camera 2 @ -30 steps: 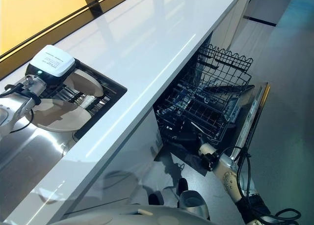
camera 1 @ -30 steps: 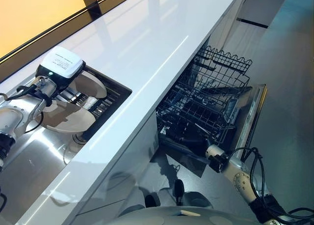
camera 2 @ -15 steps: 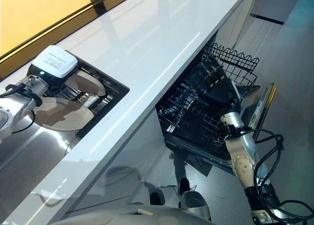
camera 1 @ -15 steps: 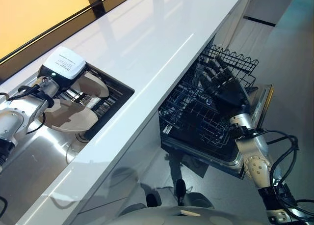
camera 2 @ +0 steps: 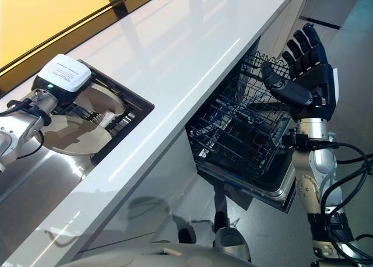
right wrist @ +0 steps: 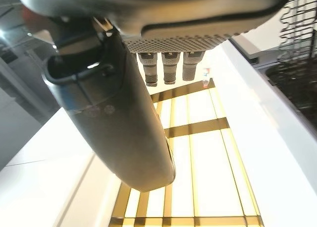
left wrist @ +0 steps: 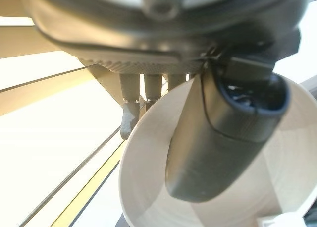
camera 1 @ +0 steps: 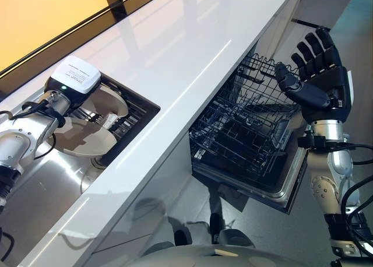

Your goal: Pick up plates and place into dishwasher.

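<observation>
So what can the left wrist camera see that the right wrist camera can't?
The left wrist view alone has the plate, with the left hand gripping its rim, thumb inside. The right wrist view alone has the right hand, open and holding nothing, with a corner of the rack beside it. Both look past a dark thumb and a row of fingers at the white counter and yellow panels behind it.
</observation>
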Tool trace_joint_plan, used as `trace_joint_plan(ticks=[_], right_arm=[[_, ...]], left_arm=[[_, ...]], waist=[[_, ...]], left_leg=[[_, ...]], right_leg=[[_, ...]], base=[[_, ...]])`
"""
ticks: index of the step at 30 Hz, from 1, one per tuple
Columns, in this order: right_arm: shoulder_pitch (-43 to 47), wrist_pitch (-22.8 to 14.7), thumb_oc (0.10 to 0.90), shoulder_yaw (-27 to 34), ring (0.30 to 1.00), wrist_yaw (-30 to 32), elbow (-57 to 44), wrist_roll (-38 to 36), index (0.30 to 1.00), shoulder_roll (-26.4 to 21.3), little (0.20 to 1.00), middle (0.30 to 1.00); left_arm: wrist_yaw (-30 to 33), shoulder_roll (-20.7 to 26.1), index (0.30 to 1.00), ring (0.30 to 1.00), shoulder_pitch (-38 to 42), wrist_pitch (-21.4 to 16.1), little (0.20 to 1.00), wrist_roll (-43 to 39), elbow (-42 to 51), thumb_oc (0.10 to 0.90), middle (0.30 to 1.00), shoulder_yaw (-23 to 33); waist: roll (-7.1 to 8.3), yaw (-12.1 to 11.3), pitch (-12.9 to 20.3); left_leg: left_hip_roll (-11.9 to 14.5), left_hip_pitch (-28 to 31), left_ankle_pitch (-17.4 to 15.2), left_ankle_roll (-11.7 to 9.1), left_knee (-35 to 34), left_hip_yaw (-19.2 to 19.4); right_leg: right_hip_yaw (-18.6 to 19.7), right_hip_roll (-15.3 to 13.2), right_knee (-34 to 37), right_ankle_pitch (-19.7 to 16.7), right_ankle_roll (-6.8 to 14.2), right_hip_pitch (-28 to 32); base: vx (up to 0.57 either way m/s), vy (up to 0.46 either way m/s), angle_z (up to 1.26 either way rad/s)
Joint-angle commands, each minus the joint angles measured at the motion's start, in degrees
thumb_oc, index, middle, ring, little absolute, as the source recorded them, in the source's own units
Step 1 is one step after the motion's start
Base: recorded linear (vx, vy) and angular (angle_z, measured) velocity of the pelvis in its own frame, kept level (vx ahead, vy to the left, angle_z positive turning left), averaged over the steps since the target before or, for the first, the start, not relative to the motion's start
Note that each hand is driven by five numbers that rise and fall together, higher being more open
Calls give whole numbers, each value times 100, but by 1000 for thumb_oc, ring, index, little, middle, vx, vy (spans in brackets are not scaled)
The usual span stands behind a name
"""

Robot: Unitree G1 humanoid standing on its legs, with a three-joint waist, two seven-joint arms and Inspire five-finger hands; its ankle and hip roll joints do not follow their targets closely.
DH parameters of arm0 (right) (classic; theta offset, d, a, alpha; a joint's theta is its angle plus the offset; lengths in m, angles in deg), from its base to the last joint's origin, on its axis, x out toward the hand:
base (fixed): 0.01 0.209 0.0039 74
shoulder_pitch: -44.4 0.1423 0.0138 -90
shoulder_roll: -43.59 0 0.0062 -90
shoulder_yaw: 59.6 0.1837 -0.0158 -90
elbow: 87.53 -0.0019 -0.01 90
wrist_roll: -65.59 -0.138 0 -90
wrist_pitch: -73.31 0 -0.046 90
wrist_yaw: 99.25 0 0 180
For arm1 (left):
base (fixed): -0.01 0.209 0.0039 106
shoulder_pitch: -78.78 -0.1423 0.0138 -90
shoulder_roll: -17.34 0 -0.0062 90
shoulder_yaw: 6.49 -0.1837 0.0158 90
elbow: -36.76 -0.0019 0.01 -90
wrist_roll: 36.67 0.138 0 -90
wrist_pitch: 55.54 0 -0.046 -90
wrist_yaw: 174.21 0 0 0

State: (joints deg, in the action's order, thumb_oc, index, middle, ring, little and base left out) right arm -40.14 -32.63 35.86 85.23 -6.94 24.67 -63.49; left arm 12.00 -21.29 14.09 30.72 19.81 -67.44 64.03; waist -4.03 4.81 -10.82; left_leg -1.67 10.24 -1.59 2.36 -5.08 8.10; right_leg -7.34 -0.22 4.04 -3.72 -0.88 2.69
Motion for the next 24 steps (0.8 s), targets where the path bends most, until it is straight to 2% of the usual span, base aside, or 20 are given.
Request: trace_joint_plan(ticks=[1, 19, 24], right_arm=[[648, -641, 800, 390, 900, -221, -622, 50, 900, -313, 900, 900], [1092, -486, 800, 111, 900, -581, -709, -129, 900, -369, 900, 900], [1197, -337, 800, -10, 900, -667, -701, -209, 900, -379, 900, 900]], left_arm=[[-79, 325, 300, 300, 41, 286, 200, 298, 67, 100, 300, 717], [-753, 202, 300, 300, -212, -212, 200, 546, 148, 100, 300, 744], [-444, 196, 300, 300, -266, 92, 200, 444, 117, 100, 300, 790]], waist=[[33, -79, 610], [86, -262, 636], [100, -284, 648]], left_leg=[[-343, -304, -424, 73, 212, -71], [-338, -339, -464, 28, 379, -301], [-334, -339, -454, 17, 387, -342]], right_leg=[[-76, 72, -702, 966, 559, 42], [-239, 127, -709, 1064, 445, 160], [-228, 135, -683, 1058, 433, 188]], base=[[14, -30, 9], [8, -27, 8], [7, -6, 3]])
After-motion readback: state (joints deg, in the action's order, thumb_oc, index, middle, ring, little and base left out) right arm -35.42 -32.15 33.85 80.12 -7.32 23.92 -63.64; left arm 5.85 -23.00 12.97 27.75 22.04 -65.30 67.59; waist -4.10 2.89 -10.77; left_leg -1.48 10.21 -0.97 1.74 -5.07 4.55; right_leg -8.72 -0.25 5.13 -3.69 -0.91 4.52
